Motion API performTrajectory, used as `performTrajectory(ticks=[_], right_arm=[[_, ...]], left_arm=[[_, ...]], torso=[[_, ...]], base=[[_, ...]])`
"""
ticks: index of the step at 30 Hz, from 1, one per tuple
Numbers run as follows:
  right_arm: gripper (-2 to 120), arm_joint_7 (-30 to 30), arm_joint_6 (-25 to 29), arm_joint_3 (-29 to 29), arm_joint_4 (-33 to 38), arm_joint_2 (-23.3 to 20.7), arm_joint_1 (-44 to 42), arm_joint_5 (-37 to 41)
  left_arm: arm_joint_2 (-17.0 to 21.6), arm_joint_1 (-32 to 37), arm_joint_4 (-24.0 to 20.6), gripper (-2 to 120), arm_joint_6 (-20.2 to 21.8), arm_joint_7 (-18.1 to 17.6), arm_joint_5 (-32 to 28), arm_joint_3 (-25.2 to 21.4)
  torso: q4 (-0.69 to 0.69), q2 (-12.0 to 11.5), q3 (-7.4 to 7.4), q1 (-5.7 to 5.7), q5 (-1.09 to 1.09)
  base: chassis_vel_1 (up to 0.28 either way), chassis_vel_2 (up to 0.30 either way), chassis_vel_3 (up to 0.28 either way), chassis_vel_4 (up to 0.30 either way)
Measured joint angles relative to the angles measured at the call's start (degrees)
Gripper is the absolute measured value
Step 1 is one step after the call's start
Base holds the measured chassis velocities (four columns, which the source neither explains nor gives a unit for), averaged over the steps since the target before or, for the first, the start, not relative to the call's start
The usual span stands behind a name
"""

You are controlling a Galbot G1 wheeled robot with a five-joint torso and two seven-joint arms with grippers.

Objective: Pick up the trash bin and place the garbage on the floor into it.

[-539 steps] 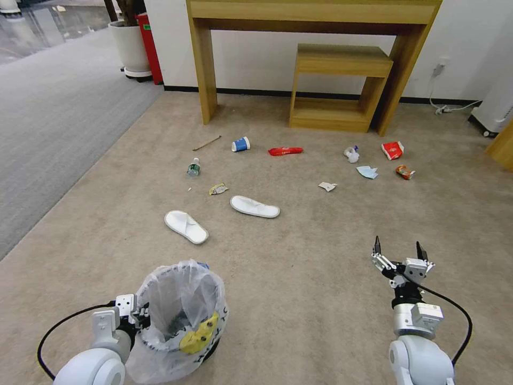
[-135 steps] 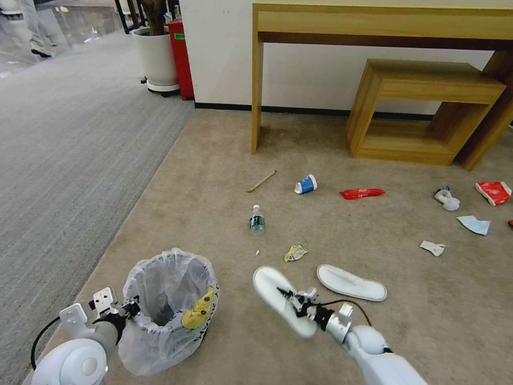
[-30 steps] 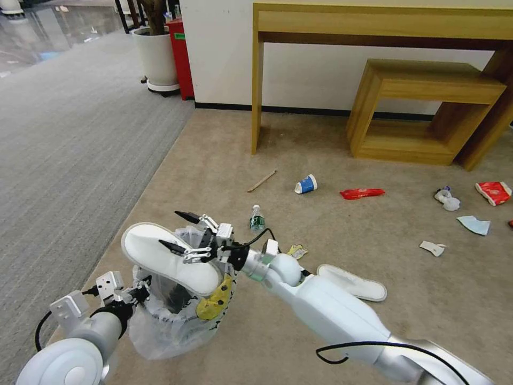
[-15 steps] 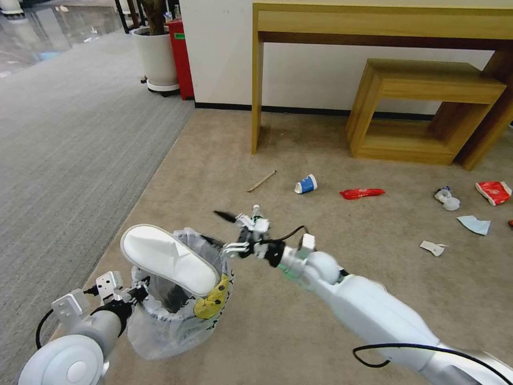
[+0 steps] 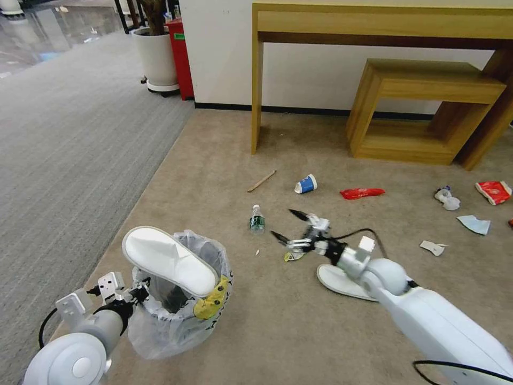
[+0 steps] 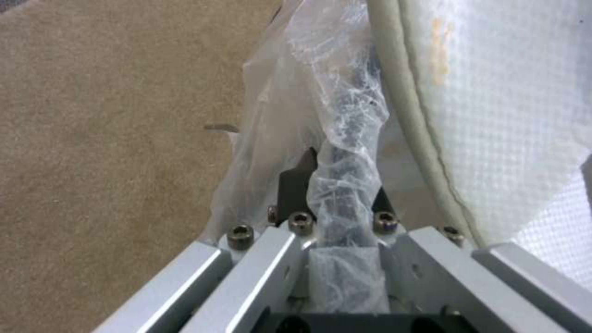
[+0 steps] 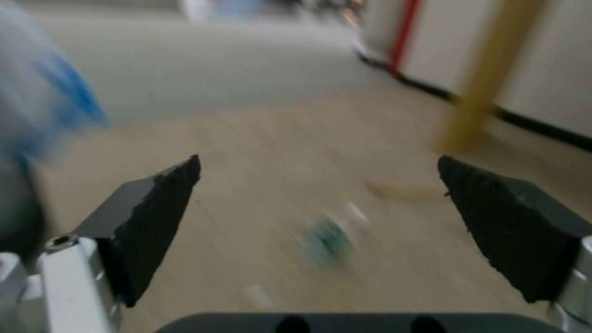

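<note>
The bin (image 5: 179, 299) is held off the beige floor (image 5: 267, 331) by the left gripper (image 5: 140, 293), clamped on its bagged rim; a slipper (image 5: 168, 259) lies across the mouth and should be tipped in. The right gripper (image 5: 293, 229), jaws apart, hovers over a wrapper (image 5: 291, 256) near the bottle (image 5: 257, 220). Grey carpet (image 5: 69, 144) lies left; a table (image 5: 374, 21) stands behind.
</note>
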Motion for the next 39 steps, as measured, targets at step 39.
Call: performTrajectory(ticks=[39], right_arm=[[100, 7.5, 9.3, 14.8, -40.5, 9.4, -5.6, -42.1]], left_arm=[[-1.2, 1.0, 0.4, 1, 0.0, 1.5, 1.6, -0.5]], torso=[[0.00, 0.0, 0.00, 0.00, -0.03]], base=[[0.000, 0.000, 0.000, 0.000]])
